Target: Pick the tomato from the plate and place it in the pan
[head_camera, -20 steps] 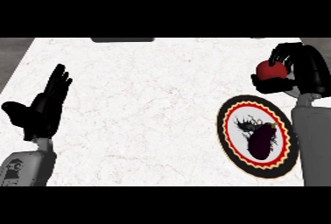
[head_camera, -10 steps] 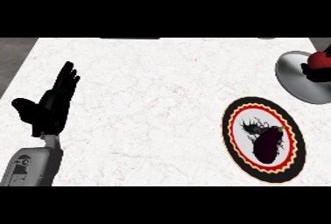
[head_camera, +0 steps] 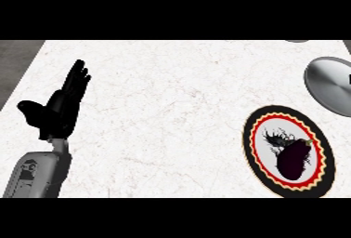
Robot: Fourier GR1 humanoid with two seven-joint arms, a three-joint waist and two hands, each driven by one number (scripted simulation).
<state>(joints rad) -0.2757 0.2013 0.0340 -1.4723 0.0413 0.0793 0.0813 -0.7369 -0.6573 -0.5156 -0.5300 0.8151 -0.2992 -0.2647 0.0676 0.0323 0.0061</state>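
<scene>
The grey pan lies at the right edge of the white counter, cut off by the frame. No tomato shows anywhere. The round plate with a red and black rim sits below the pan and holds a dark eggplant. My left hand stands open at the left, fingers straight and pointing up, touching nothing. Of my right hand only a thin dark sliver shows at the right edge over the pan.
The white marble counter spreads between the left hand and the plate. Its left edge runs along dark floor at the upper left. A small grey object peeks in at the top right.
My right hand, which held the red tomato over the pan, has slid out past the right edge. The tomato is no longer seen. The left hand stays as it was.
</scene>
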